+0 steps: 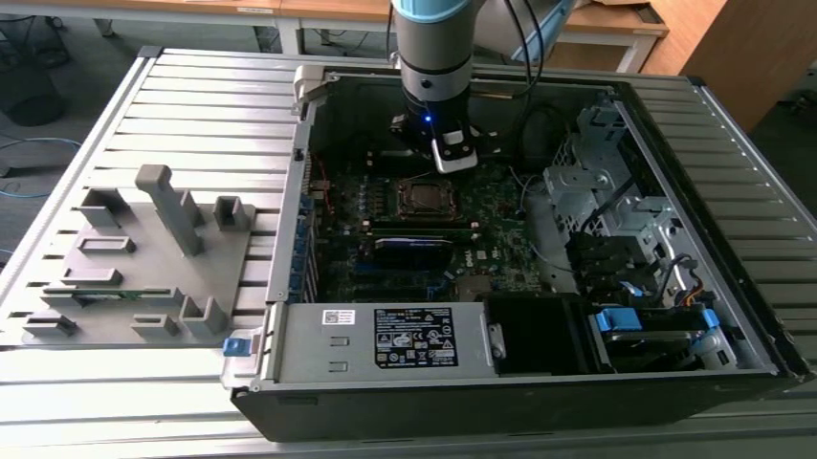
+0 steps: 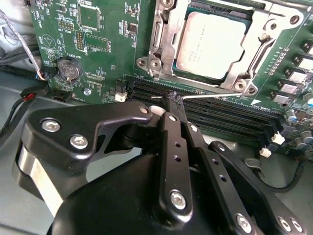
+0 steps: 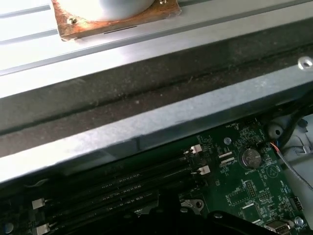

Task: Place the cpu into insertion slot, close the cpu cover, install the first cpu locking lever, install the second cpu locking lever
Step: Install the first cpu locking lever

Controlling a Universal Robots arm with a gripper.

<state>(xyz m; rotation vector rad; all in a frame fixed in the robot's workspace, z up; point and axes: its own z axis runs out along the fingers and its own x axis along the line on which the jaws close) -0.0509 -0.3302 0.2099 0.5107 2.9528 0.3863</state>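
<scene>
The cpu (image 2: 212, 44) lies flat in the insertion slot (image 1: 422, 196) on the green board, silvery top up. The cpu cover (image 2: 165, 46) is down over it, framing the chip through its window. A thin silvery locking lever (image 2: 215, 95) runs along the socket's edge beside the long memory slots. My gripper (image 2: 174, 96) has its black fingers (image 2: 171, 142) together, with the tips right at the lever's free end; I cannot tell whether they touch it. In the exterior view the gripper (image 1: 447, 167) hangs inside the case just behind the socket.
Long black memory slots (image 2: 225, 113) run between gripper and socket. A coin battery (image 2: 68, 68) and cables (image 2: 19, 98) sit nearby. The case wall (image 3: 146, 132) is close. A power supply (image 1: 383, 339), a drive cage (image 1: 600, 182) and a grey fixture tray (image 1: 141, 258) surround the board.
</scene>
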